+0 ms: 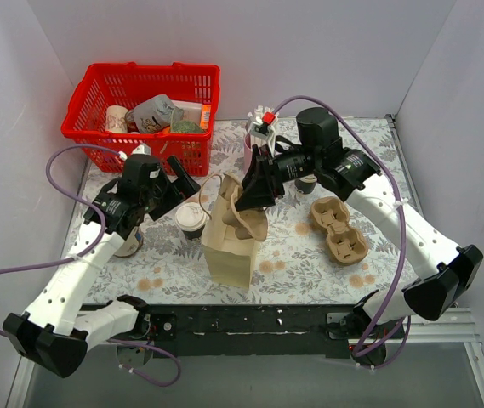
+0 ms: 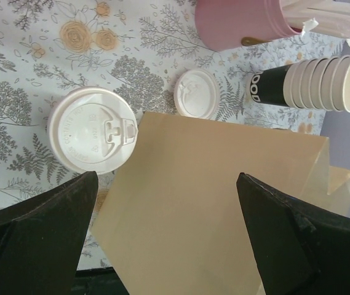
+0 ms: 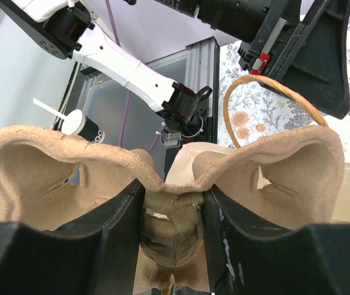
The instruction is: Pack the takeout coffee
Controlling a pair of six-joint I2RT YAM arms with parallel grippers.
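A brown paper bag [image 1: 229, 255] is stood upright and open near the middle of the floral-covered table [image 1: 293, 255]. A moulded pulp cup carrier [image 1: 243, 219] is held over its mouth by the right gripper [image 1: 257, 189]. In the right wrist view the carrier is seen to be pinched along its central ridge. The two dark fingers [image 3: 110, 239] are pressed against either side of that ridge, and the two cup wells are left spreading outward above them. This grip is judged to have been chosen so that the wells are kept free and the carrier can be lowered level into the bag. The takeout coffee [image 1: 191, 218], a dark cup under a white sip lid, is stood upright on the table just beside the bag, on the left arm's side. It is touched by neither gripper and has not yet been packed. The left gripper [image 1: 172, 183] is held above and behind it with its fingers [image 2: 39, 233] spread wide and nothing between them. In the left wrist view the lid and the bag's flat side are framed between them. This placement is judged to be a readiness to take the cup or steady the bag (which of the two cannot be told). A second pulp carrier [image 1: 338, 229] is lying on the table on the right arm's side, well apart from the bag.
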